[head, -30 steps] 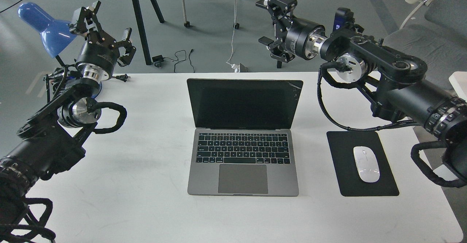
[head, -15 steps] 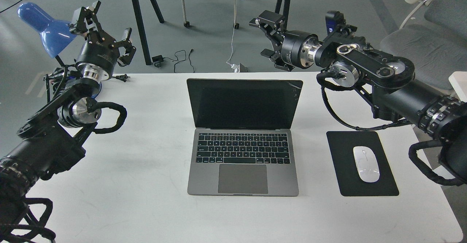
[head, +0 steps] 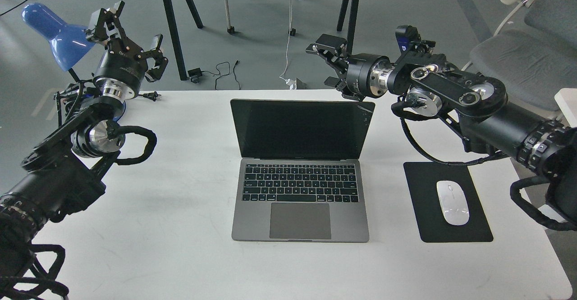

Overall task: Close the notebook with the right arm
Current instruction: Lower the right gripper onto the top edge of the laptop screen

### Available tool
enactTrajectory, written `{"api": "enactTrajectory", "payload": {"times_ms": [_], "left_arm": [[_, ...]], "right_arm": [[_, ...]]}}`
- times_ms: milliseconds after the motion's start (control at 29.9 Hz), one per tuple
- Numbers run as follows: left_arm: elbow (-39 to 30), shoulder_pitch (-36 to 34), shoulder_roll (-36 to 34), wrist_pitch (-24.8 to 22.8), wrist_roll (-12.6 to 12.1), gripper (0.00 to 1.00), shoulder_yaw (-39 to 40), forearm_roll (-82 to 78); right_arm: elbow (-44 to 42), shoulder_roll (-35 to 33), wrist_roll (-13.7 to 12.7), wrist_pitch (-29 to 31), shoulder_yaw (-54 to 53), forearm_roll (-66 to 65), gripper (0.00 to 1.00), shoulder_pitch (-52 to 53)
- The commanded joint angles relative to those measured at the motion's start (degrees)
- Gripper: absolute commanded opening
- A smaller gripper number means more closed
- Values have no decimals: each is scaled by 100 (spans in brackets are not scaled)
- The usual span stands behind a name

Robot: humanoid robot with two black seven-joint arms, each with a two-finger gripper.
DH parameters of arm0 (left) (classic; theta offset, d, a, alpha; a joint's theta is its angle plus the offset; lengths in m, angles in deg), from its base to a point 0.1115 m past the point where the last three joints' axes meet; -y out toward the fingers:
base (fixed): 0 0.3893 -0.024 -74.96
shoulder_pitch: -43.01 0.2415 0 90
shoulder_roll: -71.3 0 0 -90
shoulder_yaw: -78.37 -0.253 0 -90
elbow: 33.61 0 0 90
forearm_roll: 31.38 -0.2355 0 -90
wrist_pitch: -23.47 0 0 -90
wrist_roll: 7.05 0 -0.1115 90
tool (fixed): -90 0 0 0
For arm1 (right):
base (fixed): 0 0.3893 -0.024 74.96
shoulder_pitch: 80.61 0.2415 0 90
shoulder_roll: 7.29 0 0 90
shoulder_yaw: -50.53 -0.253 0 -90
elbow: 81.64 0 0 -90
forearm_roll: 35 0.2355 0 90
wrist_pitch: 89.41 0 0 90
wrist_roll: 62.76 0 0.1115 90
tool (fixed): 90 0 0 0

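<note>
My right gripper (head: 328, 65) hangs just behind the top right corner of the open grey metal laptop (head: 301, 169), its two fingers spread apart with nothing between them; whether a finger touches the lid I cannot tell. The laptop sits on the white table (head: 171, 246), below and in front of that gripper, its dark screen upright and its keyboard facing me. Further toward me and to the gripper's right, a white oval mouse (head: 452, 202) rests on a black rectangular mouse pad (head: 421, 219). My left gripper (head: 128, 34) is far off to the left, fingers open and empty, beside a blue desk lamp shade (head: 52, 32).
</note>
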State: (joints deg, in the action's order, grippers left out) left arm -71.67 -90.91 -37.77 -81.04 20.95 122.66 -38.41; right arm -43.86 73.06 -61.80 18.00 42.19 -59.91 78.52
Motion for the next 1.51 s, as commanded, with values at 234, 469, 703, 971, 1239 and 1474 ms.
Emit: {"api": "enactTrajectory", "payload": {"times_ms": [234,469,703,971,1239,1474], "left_arm": [[0,-3,-1,2,0,100,0,0],[0,-3,-1,2,0,100,0,0],[0,-3,-1,2,0,100,0,0],[0,-3,-1,2,0,100,0,0],[0,-3,-1,2,0,100,0,0],[0,-3,-1,2,0,100,0,0]], "right_arm": [[213,-28,-8,403,25,3,100,22],[529,-169,-17,755,131,12,100,13],[828,-213,-17,861,131,12,100,-5],[1337,-353,-17,870,175,12,100,-84],[1698,-371,-17,861,667,12,100,-145],[1927,-371,-70,861,1044,3,100,-207]]}}
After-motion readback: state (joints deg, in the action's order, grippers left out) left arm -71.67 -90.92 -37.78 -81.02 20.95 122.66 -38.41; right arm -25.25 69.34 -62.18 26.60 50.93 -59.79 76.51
